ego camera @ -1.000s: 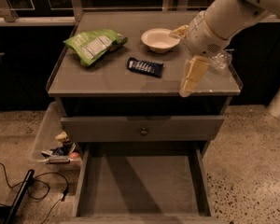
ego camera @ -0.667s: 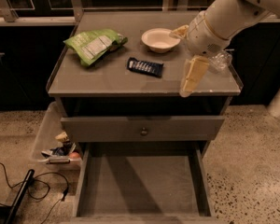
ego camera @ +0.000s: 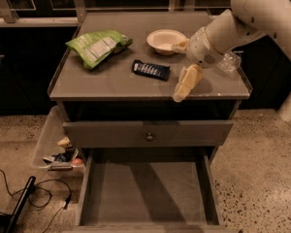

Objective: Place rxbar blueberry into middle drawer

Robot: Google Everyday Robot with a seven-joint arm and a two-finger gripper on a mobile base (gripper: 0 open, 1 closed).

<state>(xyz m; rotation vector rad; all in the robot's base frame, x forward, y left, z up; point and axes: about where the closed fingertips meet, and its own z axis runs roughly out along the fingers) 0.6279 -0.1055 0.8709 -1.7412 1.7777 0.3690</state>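
Observation:
The rxbar blueberry (ego camera: 151,69), a dark flat bar with white lettering, lies on the cabinet top (ego camera: 111,84) near its middle. My gripper (ego camera: 176,72) hangs just to the right of the bar, above the top's front right part. It is open and empty: one cream finger points down towards the front edge, the other reaches towards the bowl. The middle drawer (ego camera: 145,191) is pulled out below, and its plain grey floor shows nothing in it. The drawer above it, with a round knob (ego camera: 148,136), is shut.
A green chip bag (ego camera: 98,45) lies at the top's back left. A white bowl (ego camera: 165,39) stands at the back middle. A clear plastic item (ego camera: 230,62) sits under my arm at the right. A bin of clutter (ego camera: 58,152) and cables (ego camera: 19,198) lie on the floor at left.

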